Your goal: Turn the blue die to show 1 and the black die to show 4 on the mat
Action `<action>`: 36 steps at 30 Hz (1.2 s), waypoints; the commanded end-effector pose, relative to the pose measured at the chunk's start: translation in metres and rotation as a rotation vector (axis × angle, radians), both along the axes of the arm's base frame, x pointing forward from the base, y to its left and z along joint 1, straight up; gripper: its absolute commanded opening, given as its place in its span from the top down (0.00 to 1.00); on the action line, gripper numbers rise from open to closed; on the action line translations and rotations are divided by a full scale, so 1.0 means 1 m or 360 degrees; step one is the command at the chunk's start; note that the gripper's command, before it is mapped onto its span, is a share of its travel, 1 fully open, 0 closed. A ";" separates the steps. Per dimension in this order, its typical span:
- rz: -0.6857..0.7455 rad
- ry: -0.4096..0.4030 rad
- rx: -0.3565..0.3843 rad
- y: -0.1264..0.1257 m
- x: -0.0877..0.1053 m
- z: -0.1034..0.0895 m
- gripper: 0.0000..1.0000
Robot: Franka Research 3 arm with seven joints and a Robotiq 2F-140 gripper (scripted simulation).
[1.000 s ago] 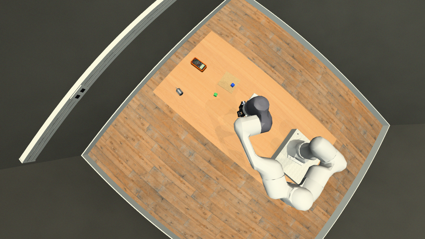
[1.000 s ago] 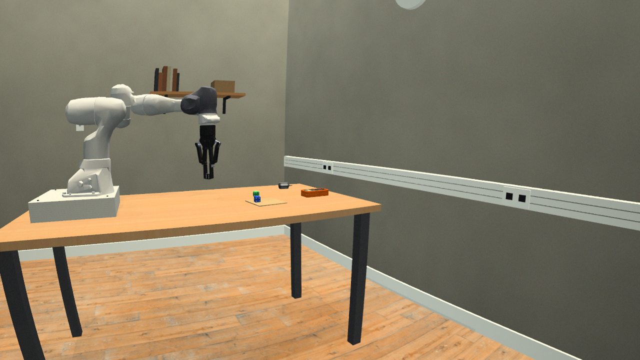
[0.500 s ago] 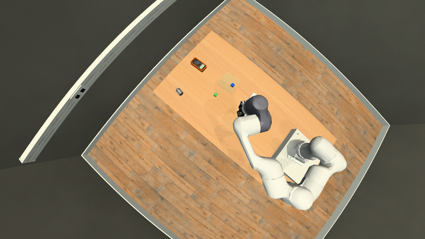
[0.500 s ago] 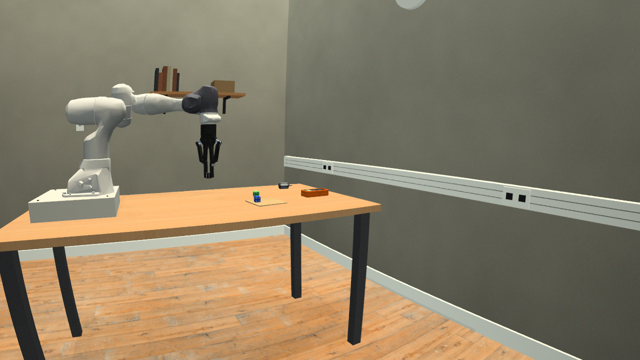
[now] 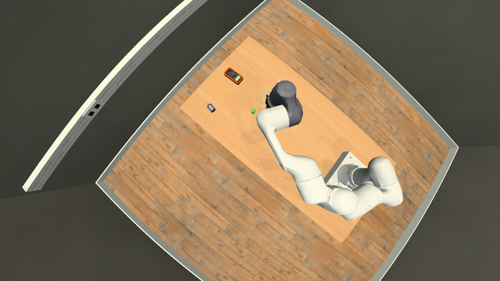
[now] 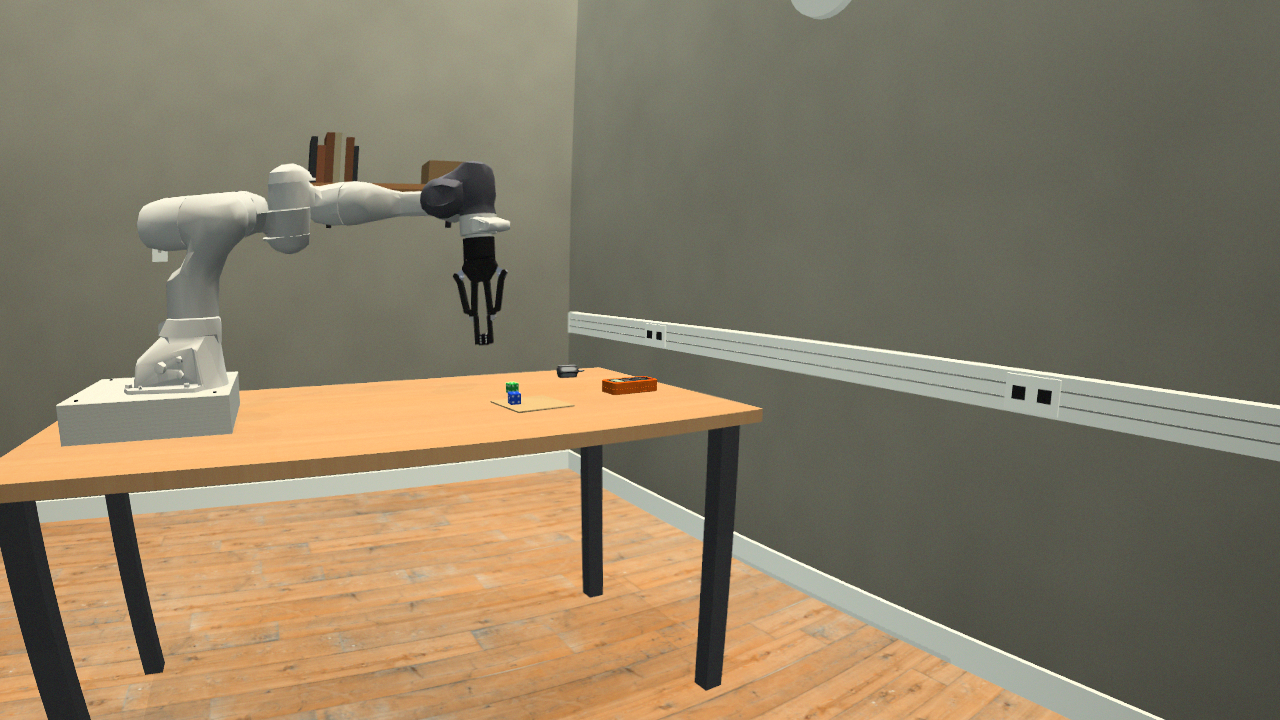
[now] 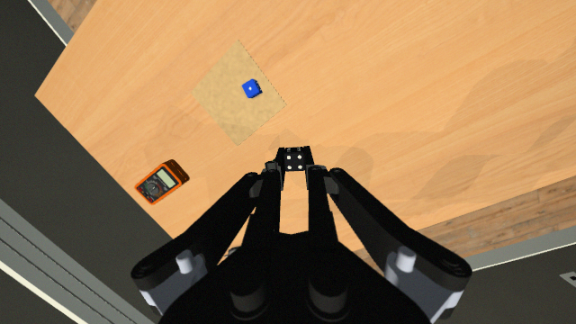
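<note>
My claw [image 5: 267, 100] [image 6: 483, 333] [image 7: 294, 156]: narrow, clamped on the black die, raised above the table [image 5: 223, 122] [image 6: 358, 420] [image 7: 382, 99].
Black die [image 6: 484, 339] [image 7: 294, 161]: between my fingertips, four white pips facing my wrist view. I judge that to be the side that should end upward, so its turn looks made or nearly so; the placing is left.
Mat [image 5: 263, 93] [image 6: 546, 405] [image 7: 225, 94]: on the table, off to one side of my fingertips in the wrist view, with bare surface beside the blue die for my load.
Blue die [image 6: 513, 397] [image 7: 251, 88]: wholly on the mat, seemingly flat, one pip up. Its part looks done; I should avoid knocking it.
Green die [image 5: 253, 111] [image 6: 512, 386]: on the table outside the mat, seemingly flat with five up, to be left alone.
Multimeter [image 5: 233, 75] [image 6: 629, 385] [image 7: 158, 184]: beyond the mat, no part of my job.
Left for me: lower the black die flat, fully on the mat, release it, move clear.

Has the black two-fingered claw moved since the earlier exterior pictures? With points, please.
Yes, the black two-fingered claw [image 5: 267, 100] [image 6: 483, 339] [image 7: 294, 156] moved rightward in that view, toward the flat tan mat [image 5: 263, 95] [image 6: 544, 405] [image 7: 220, 99].
</note>
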State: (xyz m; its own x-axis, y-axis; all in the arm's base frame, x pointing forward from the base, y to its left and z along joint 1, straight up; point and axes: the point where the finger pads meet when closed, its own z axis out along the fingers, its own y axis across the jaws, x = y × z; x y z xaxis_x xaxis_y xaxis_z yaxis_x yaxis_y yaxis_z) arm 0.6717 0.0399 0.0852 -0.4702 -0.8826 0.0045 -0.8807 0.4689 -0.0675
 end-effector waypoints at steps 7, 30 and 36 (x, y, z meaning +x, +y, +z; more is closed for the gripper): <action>0.0405 0.0084 0.0001 -0.072 0.076 -0.012 0.79; 0.0586 0.0097 0.0041 -0.133 0.104 -0.021 0.79; 0.0586 0.0097 0.0041 -0.133 0.104 -0.022 0.79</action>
